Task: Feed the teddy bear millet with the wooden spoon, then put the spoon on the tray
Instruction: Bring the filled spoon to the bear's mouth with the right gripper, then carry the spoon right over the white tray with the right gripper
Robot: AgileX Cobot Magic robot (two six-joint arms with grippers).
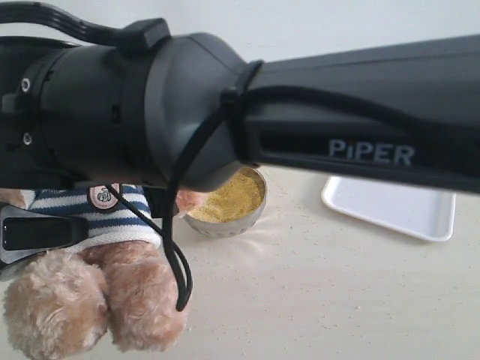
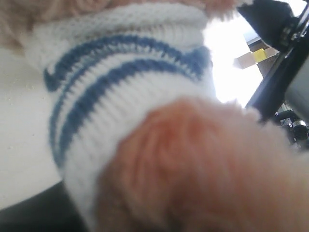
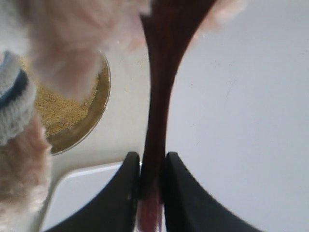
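Observation:
The teddy bear [image 1: 90, 300], fluffy and in a navy-and-white striped shirt, sits at the lower left. A grey-black finger [image 1: 41, 232] of my left gripper lies across its body. The left wrist view is filled by the bear's shirt and fur [image 2: 203, 164], so the jaws are hidden there. My right gripper [image 3: 151, 155] is shut on the handle of the dark wooden spoon [image 3: 161, 82], whose bowl end reaches up among the bear's fur [image 3: 72, 43]. Millet [image 1: 229, 196] fills the small metal bowl [image 1: 225, 225] beside the bear. The white tray [image 1: 390, 206] lies to the right.
My black right arm [image 1: 225, 105] crosses the whole upper exterior view and hides the bear's head, the spoon and the right gripper. A black cable [image 1: 176, 247] loops down in front of the bear. Stray grains dot the pale tabletop [image 1: 322, 292].

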